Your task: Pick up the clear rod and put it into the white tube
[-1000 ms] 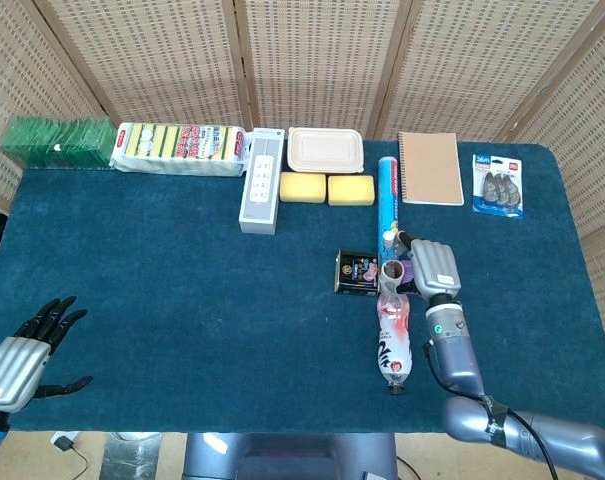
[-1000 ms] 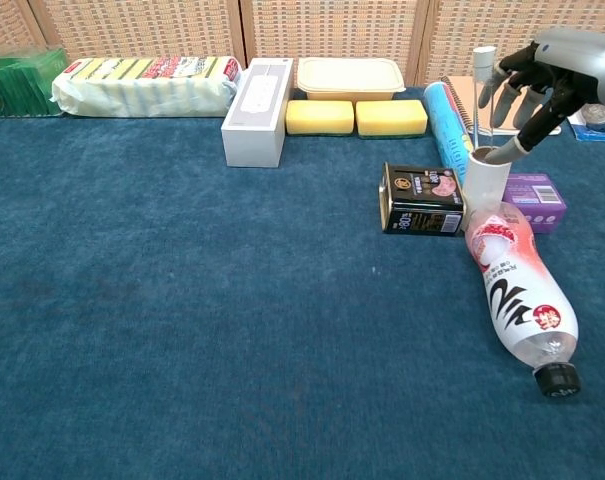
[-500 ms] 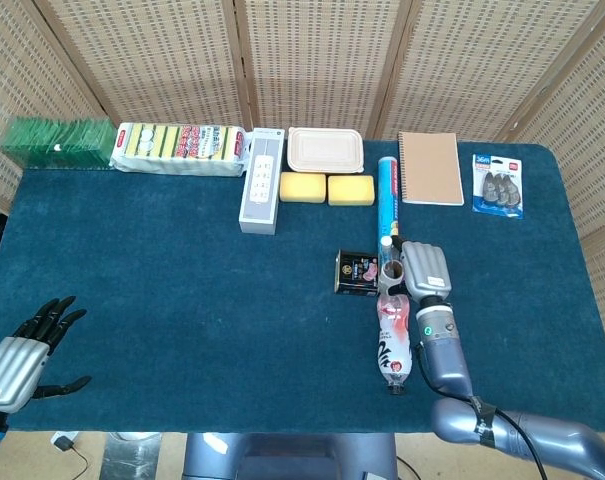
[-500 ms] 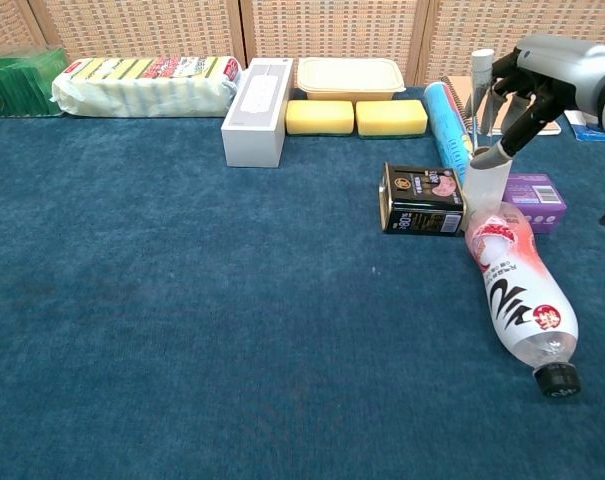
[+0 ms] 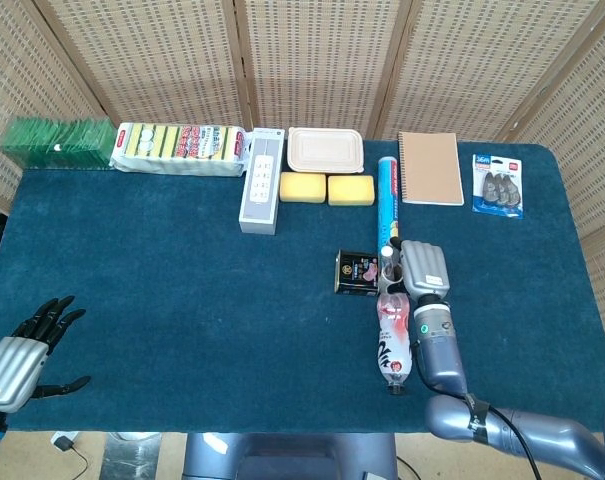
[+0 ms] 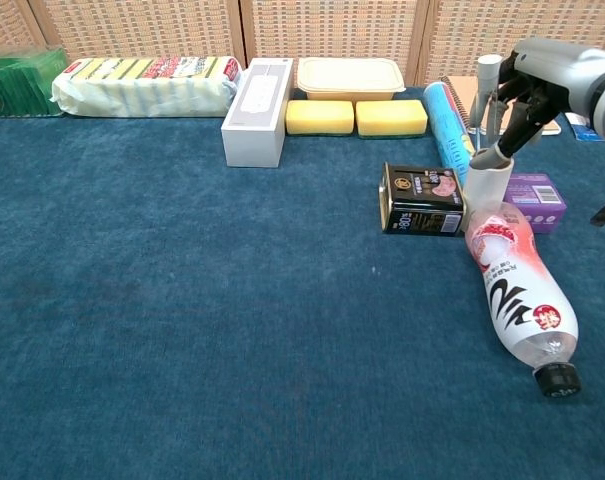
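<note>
The clear rod (image 6: 486, 100) stands upright in the chest view, pinched by my right hand (image 6: 544, 74) near its upper part. Its lower end hangs at the mouth of the white tube (image 6: 487, 184), which stands upright between a black tin and a purple box. One finger (image 6: 504, 148) reaches down to the tube's rim. From the head view, my right hand (image 5: 425, 267) sits just right of the white tube (image 5: 390, 270). My left hand (image 5: 24, 346) rests open at the table's front left corner, far from both.
A plastic bottle (image 6: 514, 288) lies in front of the tube, touching it. The black tin (image 6: 422, 199) is to its left, the purple box (image 6: 535, 196) to its right, a blue cylinder (image 6: 446, 116) behind. Sponges, a lidded container, a white box and a notebook line the back edge.
My right hand has shifted a little to the left and lowered the rod slightly, bringing it over the tube's mouth. The left hand has not moved.
</note>
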